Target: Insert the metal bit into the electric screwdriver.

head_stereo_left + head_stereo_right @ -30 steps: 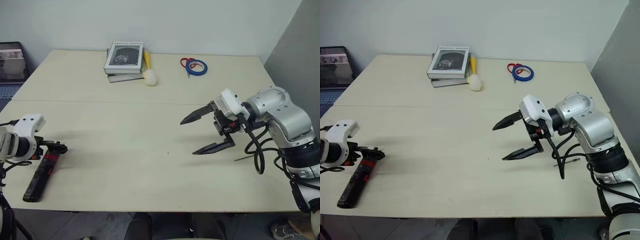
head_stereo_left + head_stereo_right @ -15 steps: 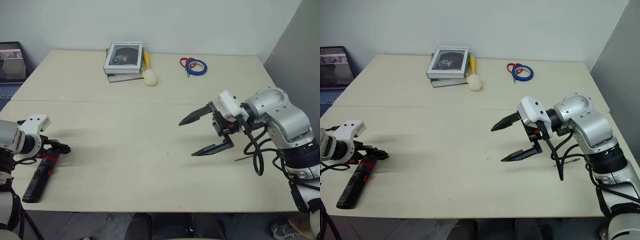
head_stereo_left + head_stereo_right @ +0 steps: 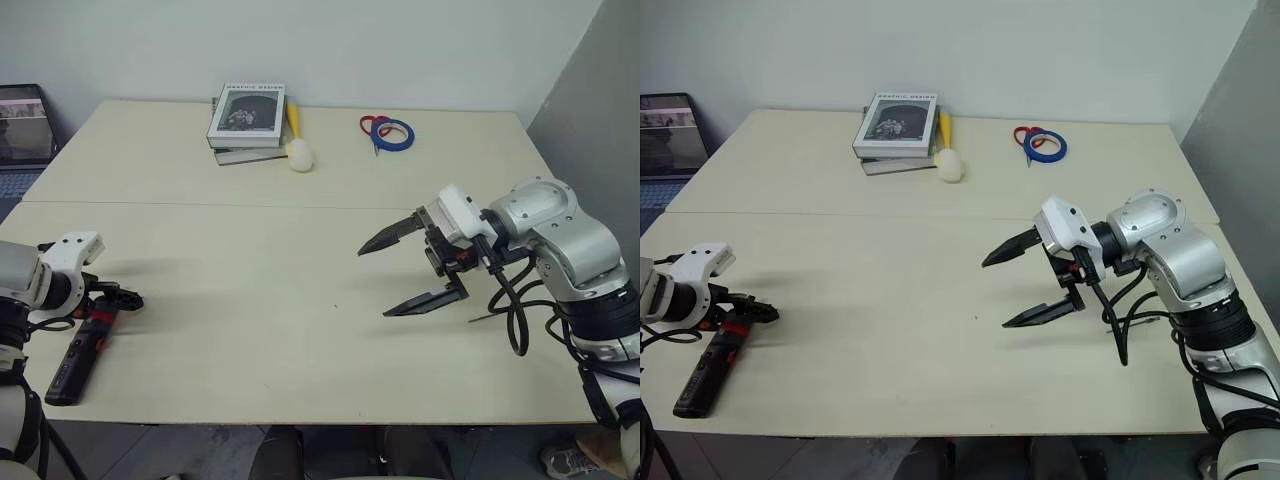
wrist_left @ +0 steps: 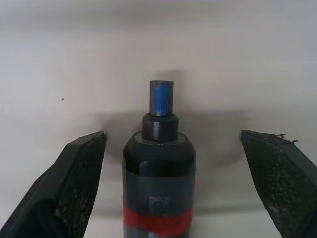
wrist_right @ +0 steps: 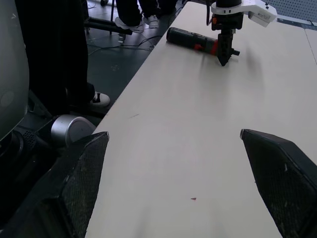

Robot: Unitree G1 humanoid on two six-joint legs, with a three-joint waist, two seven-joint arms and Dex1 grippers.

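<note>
Near table (image 3: 300, 330) front edge, electric screwdriver (image 3: 78, 355)

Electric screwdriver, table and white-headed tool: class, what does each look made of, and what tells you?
Electric screwdriver: probably matte black plastic, since its shine is dull; red band.
Table: pale wood or laminate, smooth and matte, with a seam across it.
White-headed tool: yellow handle looks plastic; head possibly rubber or foam, unclear.
</note>
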